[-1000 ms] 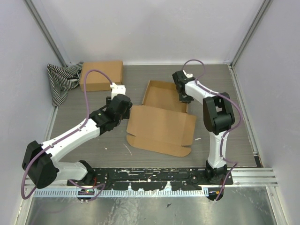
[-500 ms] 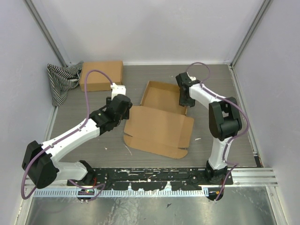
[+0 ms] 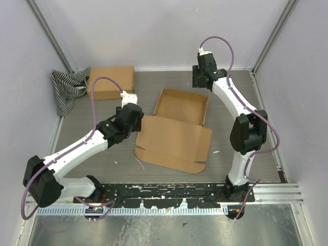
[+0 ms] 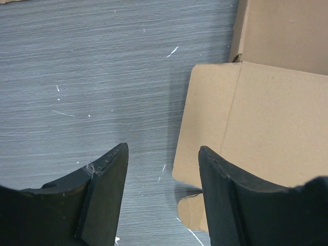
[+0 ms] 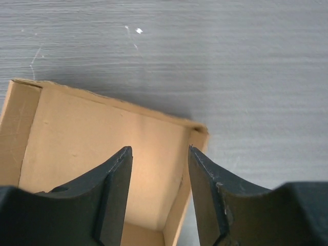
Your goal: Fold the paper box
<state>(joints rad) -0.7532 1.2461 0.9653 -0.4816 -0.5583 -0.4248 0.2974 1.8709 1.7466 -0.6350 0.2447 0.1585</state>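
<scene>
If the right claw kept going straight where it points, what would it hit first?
Probably the bare table top, just behind the paper box's far wall; the open right gripper aims there, depth unclear.

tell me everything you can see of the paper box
The paper box is plain brown cardboard, half folded: a shallow tray with upright walls at the far side, its lid panel with side flaps lying flat toward the arms. It rests on the table. The left gripper and right gripper, both open, hold nothing.
</scene>
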